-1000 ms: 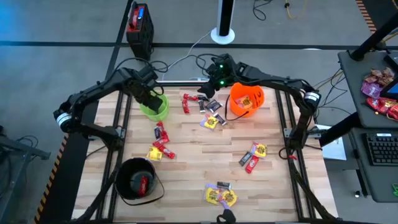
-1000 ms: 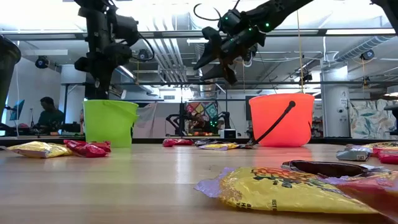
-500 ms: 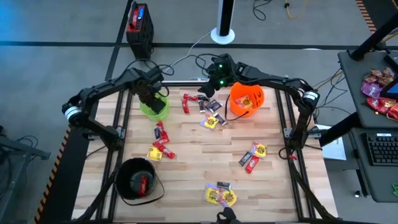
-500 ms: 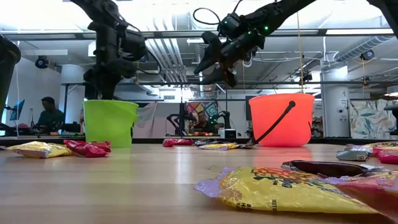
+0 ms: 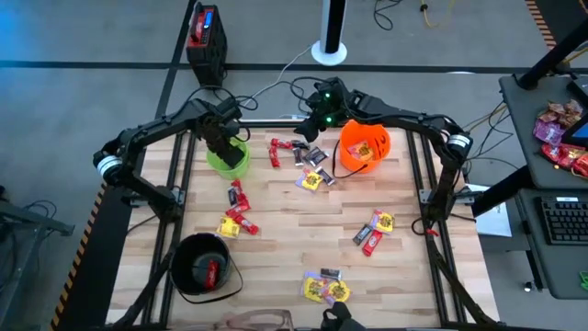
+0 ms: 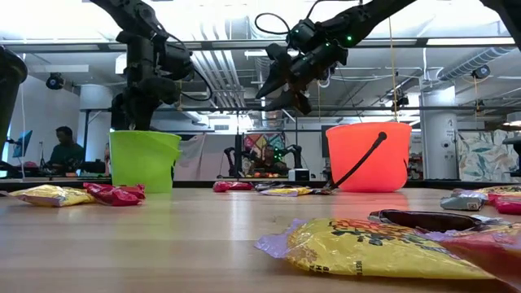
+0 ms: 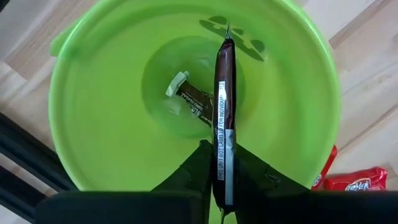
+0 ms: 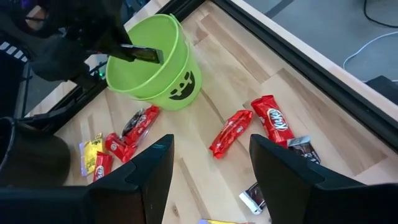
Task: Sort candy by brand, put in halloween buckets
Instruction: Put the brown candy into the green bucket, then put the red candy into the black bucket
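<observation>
One dark bar (image 7: 224,118) hangs lengthwise between the left gripper (image 7: 219,163) fingers, still pinched, straight over the green bucket (image 7: 93,124); right gripper (image 8: 208,177) gapes empty at two o'clock.

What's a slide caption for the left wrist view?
Left gripper holds a dark-wrapped candy bar over the lime green bucket, one dark candy already inside.

The dark candy bar (image 7: 224,118) hanging over the lime green bucket (image 7: 112,124) carries a line of small white print along its seam, reading roughly "THIS UNIT NOT LABELED FOR INDIVIDUAL…"; the end is unclear. Just beside that bucket, a red wrapper (image 8: 272,118) shows the white "KitKat" logo. Print on the other wrappers is too small to read.
</observation>
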`<state>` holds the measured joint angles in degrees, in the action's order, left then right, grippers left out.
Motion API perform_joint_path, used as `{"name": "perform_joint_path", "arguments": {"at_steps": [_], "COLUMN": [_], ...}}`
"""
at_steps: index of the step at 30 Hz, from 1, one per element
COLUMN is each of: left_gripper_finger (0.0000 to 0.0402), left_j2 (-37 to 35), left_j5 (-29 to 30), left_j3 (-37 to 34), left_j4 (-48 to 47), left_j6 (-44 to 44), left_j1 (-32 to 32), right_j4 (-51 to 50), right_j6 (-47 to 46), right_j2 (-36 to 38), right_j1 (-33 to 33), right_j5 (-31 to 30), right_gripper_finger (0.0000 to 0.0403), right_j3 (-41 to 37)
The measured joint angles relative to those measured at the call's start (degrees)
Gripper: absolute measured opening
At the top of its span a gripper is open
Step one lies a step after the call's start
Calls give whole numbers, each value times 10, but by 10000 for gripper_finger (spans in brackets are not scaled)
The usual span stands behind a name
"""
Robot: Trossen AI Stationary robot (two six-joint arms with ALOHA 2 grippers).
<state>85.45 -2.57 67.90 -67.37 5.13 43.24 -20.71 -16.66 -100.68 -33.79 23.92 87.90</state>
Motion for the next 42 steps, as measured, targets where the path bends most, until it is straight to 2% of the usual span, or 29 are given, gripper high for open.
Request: {"name": "perform_joint_path", "arguments": {"at_steps": [10,16,18,20,25,29,32,38,42], "left_gripper_finger": [126,144,144,144,145,145,145,145,145], "left_j2": [-2,-22,-38,-52,-85,-107,-119,-134,-146], "left_j5": [-3,-78,-118,-128,-43,34,76,188,246], "left_j3": [0,25,44,65,99,126,151,200,222], "left_j4": [0,-11,-11,-6,28,46,46,17,-18], "left_j6": [16,51,64,90,184,285,339,367,347], "left_j1": [0,-5,-19,-45,-124,-192,-239,-310,-327], "right_j4": [0,-11,-29,-48,-33,-54,-97,-195,-224], "right_j6": [19,42,45,48,52,66,39,22,-3], "right_j2": [0,0,1,3,-8,-62,-107,-187,-251], "right_j1": [-5,-5,-5,-4,9,31,47,58,60], "right_j5": [1,12,38,49,39,26,-11,-103,-106], "right_gripper_finger": [203,203,203,203,203,203,203,203,203], "right_j3": [0,0,0,0,8,59,107,195,252]}}
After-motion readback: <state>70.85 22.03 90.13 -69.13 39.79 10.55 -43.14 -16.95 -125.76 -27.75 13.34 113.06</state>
